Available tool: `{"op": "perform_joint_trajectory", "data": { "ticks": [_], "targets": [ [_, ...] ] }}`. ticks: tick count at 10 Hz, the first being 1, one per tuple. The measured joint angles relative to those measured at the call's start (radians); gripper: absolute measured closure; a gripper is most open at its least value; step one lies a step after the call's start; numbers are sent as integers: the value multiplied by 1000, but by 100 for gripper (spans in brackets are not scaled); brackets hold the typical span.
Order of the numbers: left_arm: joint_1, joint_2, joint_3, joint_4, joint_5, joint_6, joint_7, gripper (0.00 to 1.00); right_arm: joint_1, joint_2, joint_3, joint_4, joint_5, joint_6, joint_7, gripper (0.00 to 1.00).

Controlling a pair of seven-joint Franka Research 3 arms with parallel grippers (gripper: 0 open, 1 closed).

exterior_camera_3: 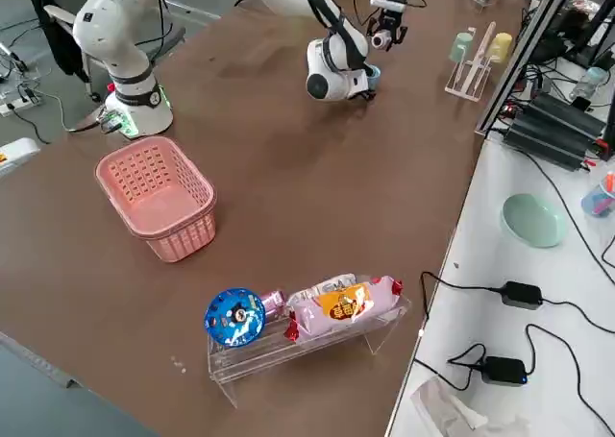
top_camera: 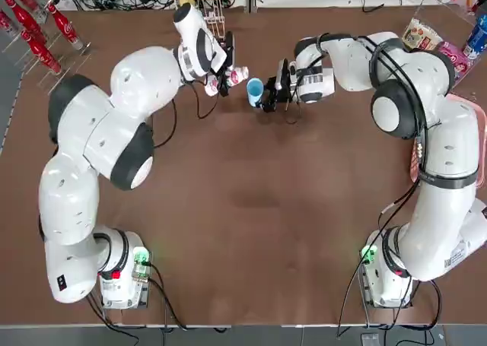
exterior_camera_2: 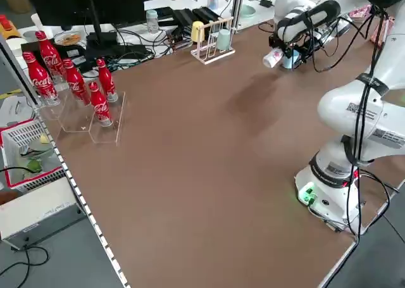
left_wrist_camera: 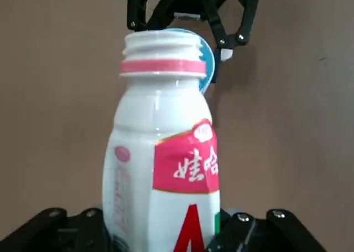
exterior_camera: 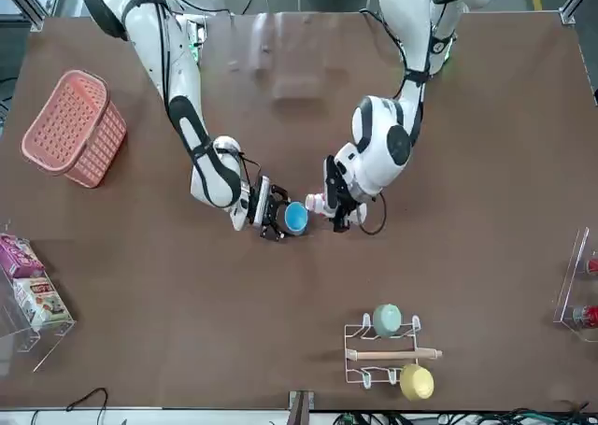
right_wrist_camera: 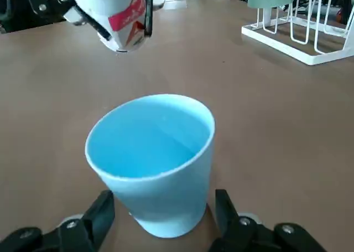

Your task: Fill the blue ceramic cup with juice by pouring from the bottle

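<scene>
The blue ceramic cup (right_wrist_camera: 152,158) sits between the fingers of my right gripper (top_camera: 268,93), which is shut on its lower wall. The cup leans slightly and looks empty inside. My left gripper (top_camera: 223,78) is shut on the bottle (left_wrist_camera: 166,169), a small white bottle with a red-pink label. The bottle has no cap on, and its threaded mouth is open. It lies tipped on its side in the air, with its mouth (top_camera: 242,75) pointing at the cup (top_camera: 255,91) just short of the rim. No juice shows in the cup (exterior_camera: 295,218).
A white wire rack (exterior_camera: 383,350) with a mint-green cup and a yellow cup stands just beyond the grippers. Red cola bottles (top_camera: 38,34) line the far left corner. A pink basket (exterior_camera: 75,126) and a clear stand with snacks and a blue can (exterior_camera_3: 288,312) lie on my right.
</scene>
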Motion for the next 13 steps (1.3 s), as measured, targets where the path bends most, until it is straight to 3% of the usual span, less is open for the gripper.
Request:
{"op": "perform_joint_trajectory", "data": {
  "ticks": [13],
  "targets": [
    [-47, 54, 33, 55, 114, 1, -130, 58, 0, 0, 7, 0, 1, -1, 0, 18]
  ]
}}
